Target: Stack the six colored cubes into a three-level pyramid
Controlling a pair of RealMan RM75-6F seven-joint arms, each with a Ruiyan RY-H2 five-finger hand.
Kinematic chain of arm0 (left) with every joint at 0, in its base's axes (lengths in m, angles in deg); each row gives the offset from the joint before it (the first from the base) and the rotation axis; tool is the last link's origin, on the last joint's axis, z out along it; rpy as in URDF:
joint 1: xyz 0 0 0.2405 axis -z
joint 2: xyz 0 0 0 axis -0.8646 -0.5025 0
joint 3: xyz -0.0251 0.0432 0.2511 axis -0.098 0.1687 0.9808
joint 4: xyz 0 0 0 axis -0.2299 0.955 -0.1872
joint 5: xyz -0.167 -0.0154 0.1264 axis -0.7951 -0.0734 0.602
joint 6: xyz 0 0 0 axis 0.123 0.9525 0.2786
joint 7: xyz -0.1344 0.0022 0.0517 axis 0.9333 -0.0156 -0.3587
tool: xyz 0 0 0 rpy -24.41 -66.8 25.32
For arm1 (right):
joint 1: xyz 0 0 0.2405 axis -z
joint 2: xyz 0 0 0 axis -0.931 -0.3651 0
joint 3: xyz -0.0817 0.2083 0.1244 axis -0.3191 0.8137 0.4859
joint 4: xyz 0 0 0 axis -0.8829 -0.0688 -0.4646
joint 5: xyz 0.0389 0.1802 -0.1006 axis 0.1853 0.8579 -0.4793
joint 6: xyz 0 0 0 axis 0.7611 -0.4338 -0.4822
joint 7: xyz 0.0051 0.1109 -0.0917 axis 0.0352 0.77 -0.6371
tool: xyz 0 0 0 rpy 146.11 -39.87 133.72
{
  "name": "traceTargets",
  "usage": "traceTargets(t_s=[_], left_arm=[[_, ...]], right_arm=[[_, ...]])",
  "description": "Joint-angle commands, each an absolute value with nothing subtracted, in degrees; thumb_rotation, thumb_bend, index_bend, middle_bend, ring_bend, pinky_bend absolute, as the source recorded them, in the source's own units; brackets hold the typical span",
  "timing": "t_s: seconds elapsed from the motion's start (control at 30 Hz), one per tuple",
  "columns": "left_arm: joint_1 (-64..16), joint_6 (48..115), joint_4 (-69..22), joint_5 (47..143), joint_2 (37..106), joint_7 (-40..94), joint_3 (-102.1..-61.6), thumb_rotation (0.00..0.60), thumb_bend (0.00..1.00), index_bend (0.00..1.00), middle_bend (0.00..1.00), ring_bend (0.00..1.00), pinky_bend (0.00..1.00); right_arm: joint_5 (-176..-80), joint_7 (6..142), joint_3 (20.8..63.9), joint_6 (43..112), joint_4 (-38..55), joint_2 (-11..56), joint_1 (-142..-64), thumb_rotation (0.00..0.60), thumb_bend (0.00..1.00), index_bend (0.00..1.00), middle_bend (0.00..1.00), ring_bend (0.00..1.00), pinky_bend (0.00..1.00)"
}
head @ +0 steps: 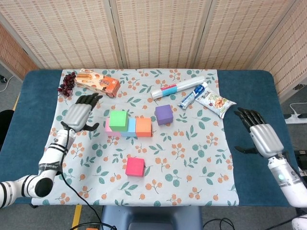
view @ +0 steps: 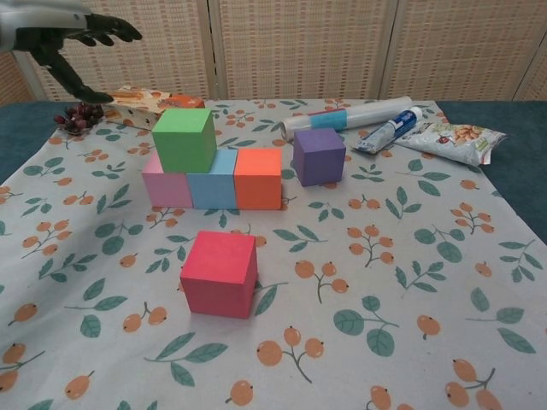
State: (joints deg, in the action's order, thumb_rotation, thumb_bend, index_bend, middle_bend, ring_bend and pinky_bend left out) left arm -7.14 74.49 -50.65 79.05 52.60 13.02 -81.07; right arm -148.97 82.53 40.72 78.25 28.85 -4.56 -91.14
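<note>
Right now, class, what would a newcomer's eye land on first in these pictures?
Mid-cloth, a bright green cube sits atop a row of pink cube, light blue cube and orange cube. A purple cube stands apart behind, a magenta cube in front. The left hand hovers beside them, open.

The green cube (head: 118,120) hides most of the pink cube (head: 107,132) in the head view.

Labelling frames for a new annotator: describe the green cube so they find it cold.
On the floral tablecloth, find the row of three touching cubes left of centre: pink cube, light blue cube, orange cube. The green cube sits on top at the row's left end, over the pink and blue ones. It is the only cube resting on other cubes.
</note>
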Motion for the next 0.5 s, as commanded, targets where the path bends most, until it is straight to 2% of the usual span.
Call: traceTargets(t_s=[0.03, 0.23, 0.5], left_arm=[[-15.28, 80.66, -49.88, 88.36, 51.21, 18.58, -77.49, 0.600, 0.32, 0.07, 0.05, 0.00, 0.04], [-20.42, 82.91, -47.88, 94.26, 51.71, 21.75, -75.40, 0.600, 0.32, 0.10, 0.07, 0.00, 0.04], [-24.51, 83.58, -47.11, 99.13, 50.99, 25.52, -74.78, 0.600, 0.32, 0.12, 0.07, 0.00, 0.04]], right_arm=[[-147.47, 85.54, 42.67, 68.29, 23.08, 0.16, -99.24, 0.600, 0.01, 0.00, 0.00, 0.00, 0.00], [-146.92, 88.35, 44.35, 57.60, 12.98, 9.15, -109.32, 0.600, 0.01, 0.00, 0.00, 0.00, 0.00], [-146.11, 91.18, 45.89, 48.43, -4.49, 22.26, -120.48, 0.600, 0.01, 0.00, 0.01, 0.00, 0.00]])
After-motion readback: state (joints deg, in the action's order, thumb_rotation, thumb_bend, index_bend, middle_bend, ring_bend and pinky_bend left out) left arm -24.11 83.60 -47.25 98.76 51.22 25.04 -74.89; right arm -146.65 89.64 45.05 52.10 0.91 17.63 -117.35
